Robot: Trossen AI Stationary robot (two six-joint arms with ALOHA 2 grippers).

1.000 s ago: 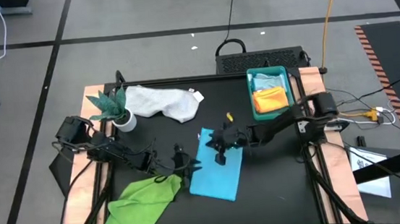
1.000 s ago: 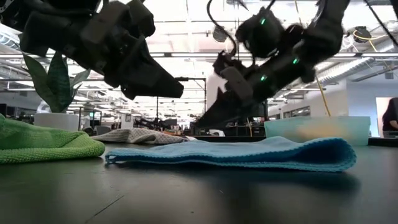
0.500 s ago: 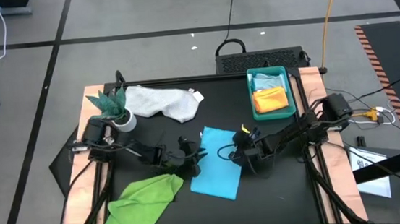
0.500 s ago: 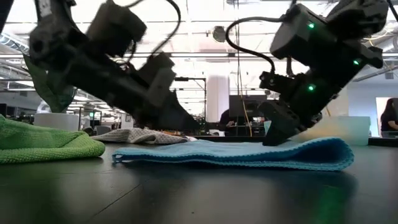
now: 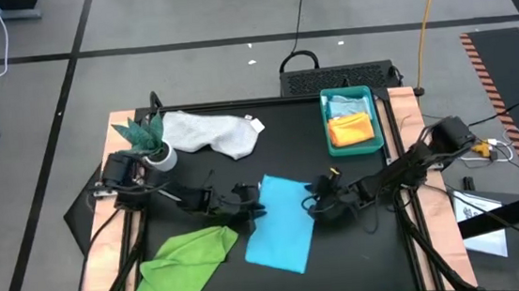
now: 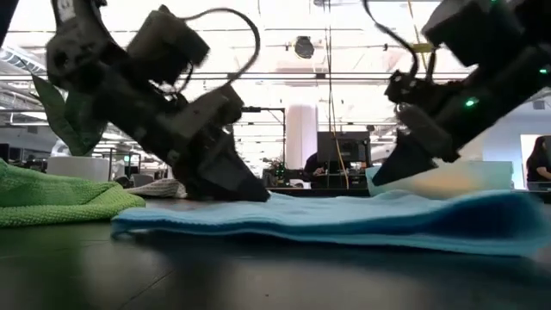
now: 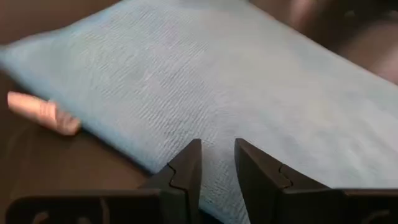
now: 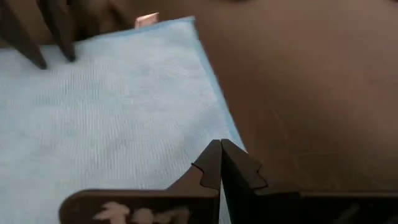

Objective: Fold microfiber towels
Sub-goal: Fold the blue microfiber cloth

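Observation:
A bright turquoise-blue towel lies folded flat on the black table between my two grippers. My left gripper sits at the towel's left edge, its fingers a little apart. My right gripper is shut at the towel's right edge. A lime green towel lies bunched at the near left. At the far left a white-grey towel lies crumpled. A pale blue towel and an orange towel lie folded in the teal tray. My left gripper rests both fingertips on the blue towel's top face just inside its left edge. It slants down from the table's left. The towel lies flat under them on the table. My right gripper's shut fingertips are just above the towel's right edge, slanting from the table's right. The towel stays flat on the table.
A small green plant in a white pot stands at the far left beside the white-grey towel. The teal tray stands at the far right. Bare black table lies near and right of the blue towel.
My right gripper, shut throughout, has swept from the blue towel's middle toward the table's right and near edges, ending at the towel's right edge. My left gripper has come down onto the left edge. The towel has slid slightly toward the near edge and lies flatter.

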